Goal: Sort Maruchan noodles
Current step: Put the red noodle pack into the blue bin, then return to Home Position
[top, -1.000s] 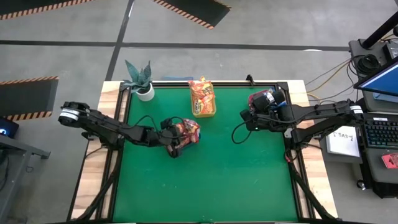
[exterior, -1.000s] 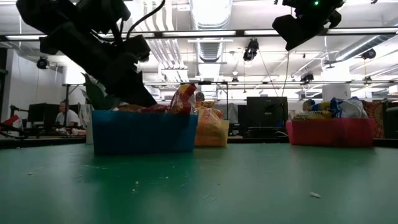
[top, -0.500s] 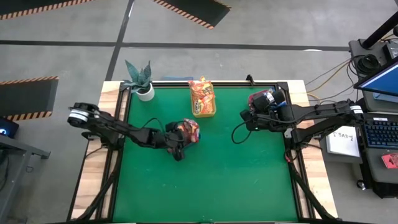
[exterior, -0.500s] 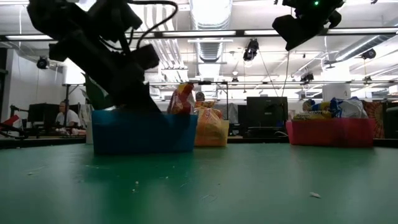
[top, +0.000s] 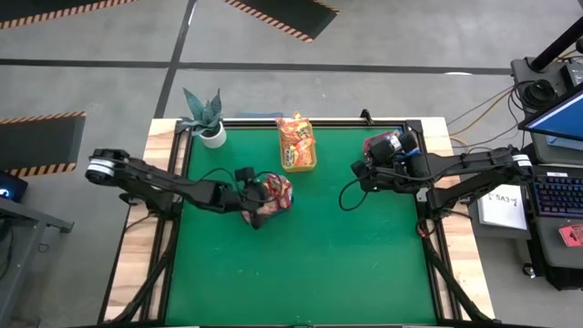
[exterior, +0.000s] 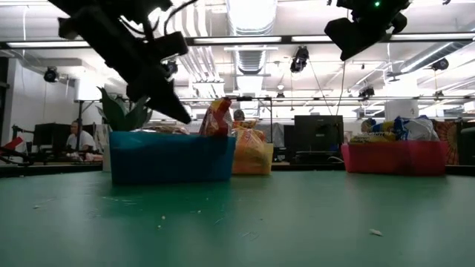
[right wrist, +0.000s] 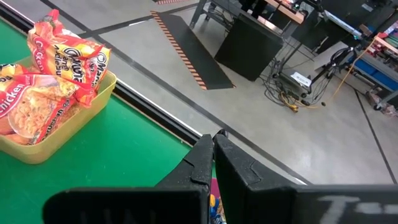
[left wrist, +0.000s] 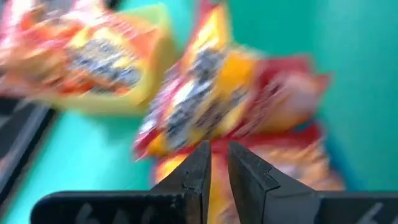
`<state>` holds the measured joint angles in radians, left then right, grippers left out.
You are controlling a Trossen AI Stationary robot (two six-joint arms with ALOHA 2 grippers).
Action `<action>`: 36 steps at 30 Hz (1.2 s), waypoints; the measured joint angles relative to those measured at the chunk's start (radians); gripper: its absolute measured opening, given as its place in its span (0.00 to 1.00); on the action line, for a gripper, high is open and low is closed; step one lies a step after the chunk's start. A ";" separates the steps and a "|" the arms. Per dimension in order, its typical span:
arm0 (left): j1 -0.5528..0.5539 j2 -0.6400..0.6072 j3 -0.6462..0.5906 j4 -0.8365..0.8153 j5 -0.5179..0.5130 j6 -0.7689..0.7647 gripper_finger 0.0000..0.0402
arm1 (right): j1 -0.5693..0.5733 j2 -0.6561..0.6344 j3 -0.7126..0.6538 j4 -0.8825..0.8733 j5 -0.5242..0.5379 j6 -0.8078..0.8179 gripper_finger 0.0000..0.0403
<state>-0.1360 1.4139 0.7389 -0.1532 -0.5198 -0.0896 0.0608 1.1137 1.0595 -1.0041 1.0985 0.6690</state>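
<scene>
Heaped in the blue bin (exterior: pixel 171 157) at the left-centre of the green table mat (top: pixel 346 264): red and orange Maruchan noodles (top: pixel 275 189), one packet (exterior: pixel 217 117) propped on edge above the rim, the rest lying flat beneath. Straight ahead of the left gripper (left wrist: pixel 219 149) and just beyond its tips in the left wrist view, with the propped packet's long axis running slantwise across the line of the fingers rather than along it. Hangs above the bin's left part, that gripper, fingers drawn nearly together with only a thin slit between and nothing seen clamped; clearly the nearer arm for this pile. Probably calls for spreading the fingers first, then coming down across a packet's thin edge. Glossy, crinkled plastic film throughout; flat, rectangular, light, apt to slip or buckle under a pinch. Farther back, a yellow bin (top: pixel 301 164) of smooth moulded plastic, filled with orange chicken-flavour packets. Off to the right, a red bin (exterior: pixel 393 157) holding more packets, with the right gripper (right wrist: pixel 213 140) waiting above it, clenched tight and empty. At the table's far left corner, a potted plant (top: pixel 205 114).
</scene>
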 joint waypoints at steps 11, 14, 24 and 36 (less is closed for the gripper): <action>0.027 0.011 -0.153 0.141 -0.088 -0.085 0.09 | 0.000 0.001 0.000 0.023 0.001 -0.008 0.02; 0.027 0.027 -0.155 0.164 -0.088 -0.122 0.09 | 0.000 0.001 0.000 0.029 0.001 -0.009 0.02; 0.018 -0.116 -0.041 0.026 -0.036 0.083 0.09 | 0.000 -0.001 -0.036 0.041 0.003 -0.113 0.02; 0.070 -0.634 -0.366 0.412 0.294 0.286 0.09 | -0.002 -0.230 -0.400 0.742 -0.472 -0.724 0.02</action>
<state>-0.0663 0.7798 0.3726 0.2584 -0.2260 0.1967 0.0584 0.8835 0.6597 -0.2624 0.6268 -0.0546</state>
